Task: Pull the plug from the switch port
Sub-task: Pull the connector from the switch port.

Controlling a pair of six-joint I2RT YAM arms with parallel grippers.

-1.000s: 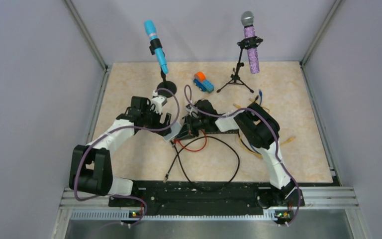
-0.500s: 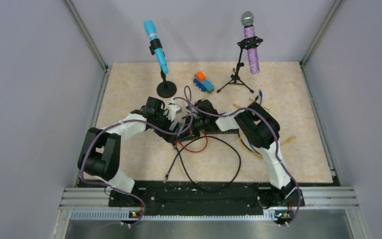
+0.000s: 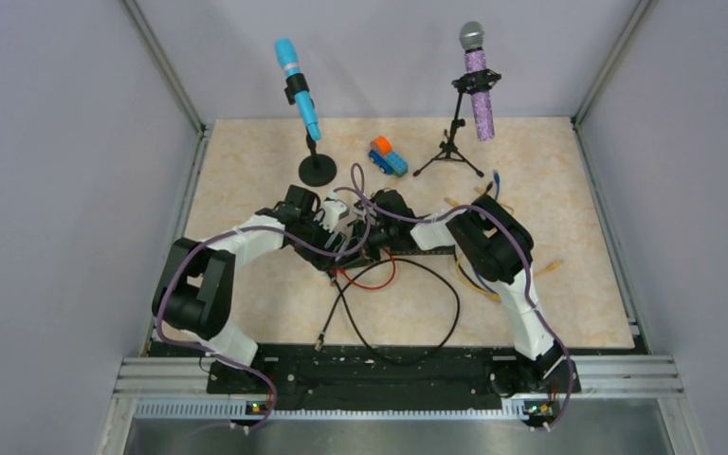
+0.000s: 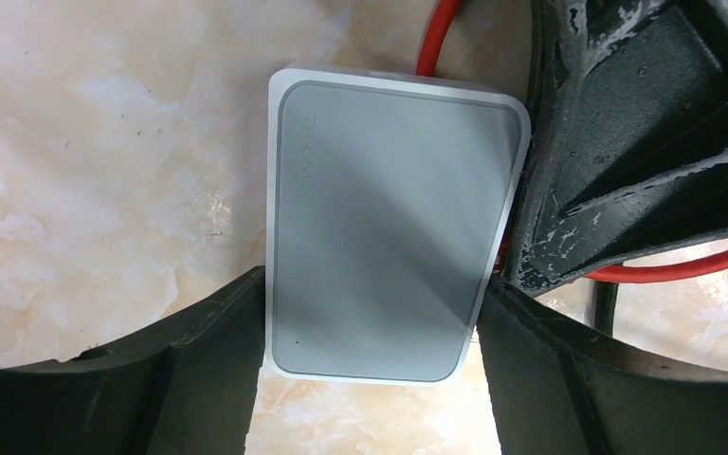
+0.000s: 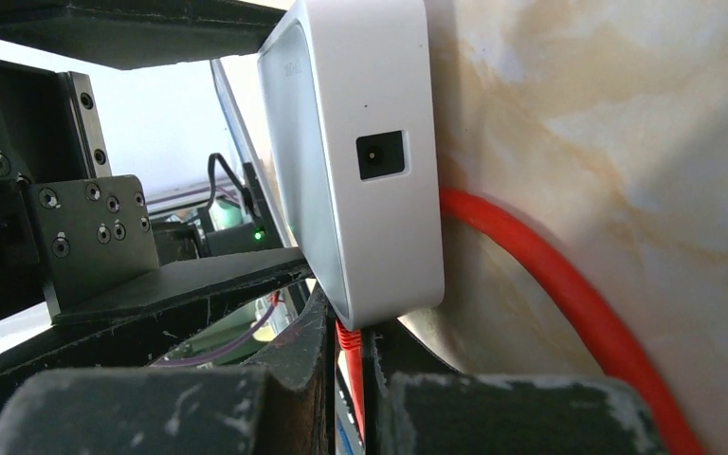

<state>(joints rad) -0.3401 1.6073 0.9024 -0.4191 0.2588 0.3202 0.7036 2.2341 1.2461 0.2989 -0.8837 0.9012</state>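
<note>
The switch (image 4: 389, 227) is a flat grey-white box lying on the marble table. My left gripper (image 4: 372, 289) straddles its near end, one black finger pressed against each long side. A red plug (image 5: 349, 365) enters the box's lower edge, and the switch port itself is hidden there. My right gripper (image 5: 346, 332) is shut on that plug, just below the box. Its scuffed fingers (image 4: 626, 142) show beside the box in the left wrist view. From above, both grippers (image 3: 334, 248) (image 3: 365, 248) meet over the box and hide it.
A red cable (image 3: 379, 282) loops out from the box, crossed by a large black cable loop (image 3: 436, 284). A blue microphone (image 3: 299, 90), a toy truck (image 3: 389, 156) and a purple microphone on a tripod (image 3: 479, 85) stand at the back. Loose cables (image 3: 550, 268) lie right.
My left arm has come down onto the box, and its jaws have narrowed onto the box's sides. The right arm has not moved.
</note>
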